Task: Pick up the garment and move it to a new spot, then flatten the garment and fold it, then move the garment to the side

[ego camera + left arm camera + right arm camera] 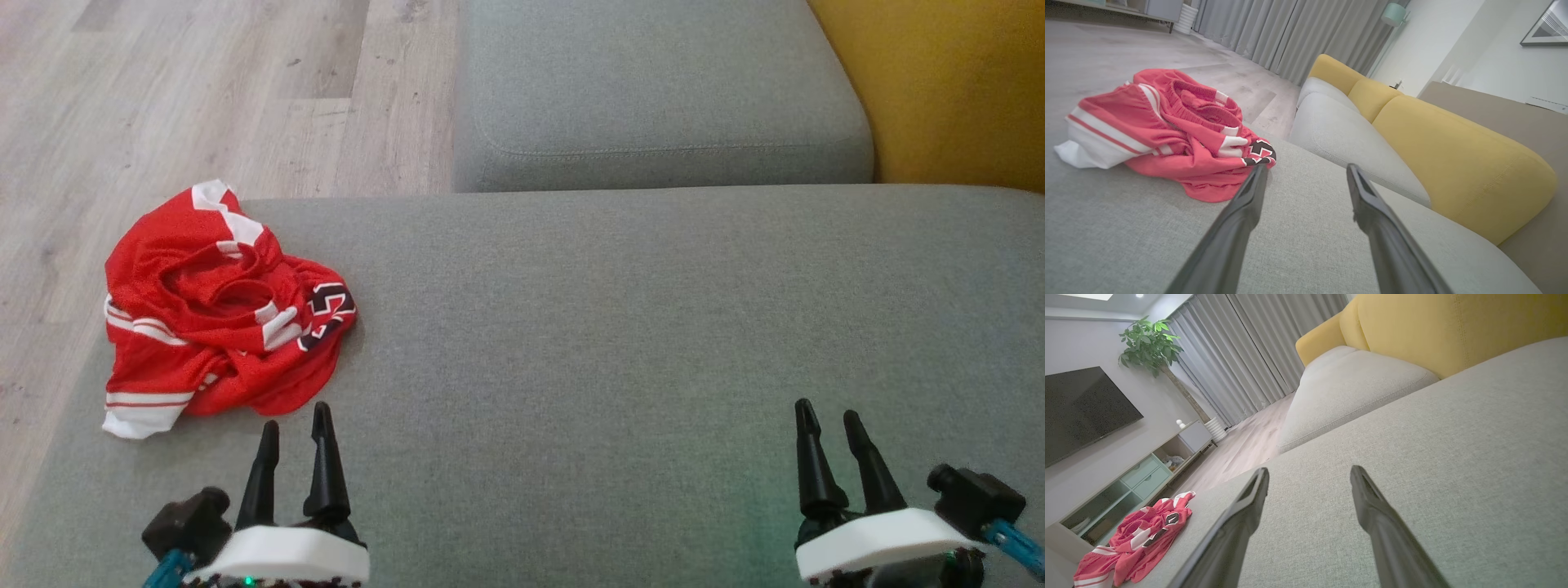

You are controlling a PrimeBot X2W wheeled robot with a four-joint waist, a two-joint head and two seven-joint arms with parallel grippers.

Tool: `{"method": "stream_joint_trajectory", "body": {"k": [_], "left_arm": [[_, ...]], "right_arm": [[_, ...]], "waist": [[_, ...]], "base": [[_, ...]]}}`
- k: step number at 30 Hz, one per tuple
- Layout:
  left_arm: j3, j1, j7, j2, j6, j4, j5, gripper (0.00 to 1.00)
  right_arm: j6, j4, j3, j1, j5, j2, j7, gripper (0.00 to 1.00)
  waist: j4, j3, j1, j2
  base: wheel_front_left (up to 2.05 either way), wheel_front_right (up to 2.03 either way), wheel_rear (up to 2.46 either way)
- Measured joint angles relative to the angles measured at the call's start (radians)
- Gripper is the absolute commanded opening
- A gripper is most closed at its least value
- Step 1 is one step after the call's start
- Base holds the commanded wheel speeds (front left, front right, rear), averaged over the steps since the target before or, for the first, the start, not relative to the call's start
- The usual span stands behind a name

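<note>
A crumpled red garment (216,314) with white stripes and a dark number patch lies bunched at the left corner of the grey sofa seat (612,343). My left gripper (295,423) stands open just below it, a little short of its near hem, nothing between its fingers. In the left wrist view the garment (1167,130) sits ahead and to the left of the left gripper (1306,171). My right gripper (826,415) is open over bare cushion at the lower right, far from the cloth. The right wrist view has the garment (1137,539) at its lower left and the right gripper (1308,473) open.
A second grey cushion (653,90) lies beyond the seat, with a yellow backrest (947,82) at the upper right. Wooden floor (163,98) runs along the left edge, close to the garment. A TV (1081,408) and a low cabinet (1139,477) stand across the room.
</note>
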Motion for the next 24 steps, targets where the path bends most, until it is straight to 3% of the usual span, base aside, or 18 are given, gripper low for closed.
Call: {"method": "stream_joint_trajectory", "body": {"k": [9, 24], "left_arm": [[-0.005, 0.012, -0.025, 0.001, 0.028, 0.020, 0.086, 1.00], [-0.043, 0.018, -0.072, 0.002, 0.033, 0.059, 0.256, 1.00]], "right_arm": [[0.000, -0.008, 0.013, 0.011, -0.111, 0.000, -0.025, 1.00], [0.000, 0.001, 0.034, 0.034, -0.309, 0.000, -0.073, 1.00]], "waist": [[0.001, -0.011, 0.0000, 0.0000], [0.007, -0.032, 0.0000, 0.0000]], "base": [[0.00, 0.00, 0.00], [0.00, 0.00, 0.00]]}}
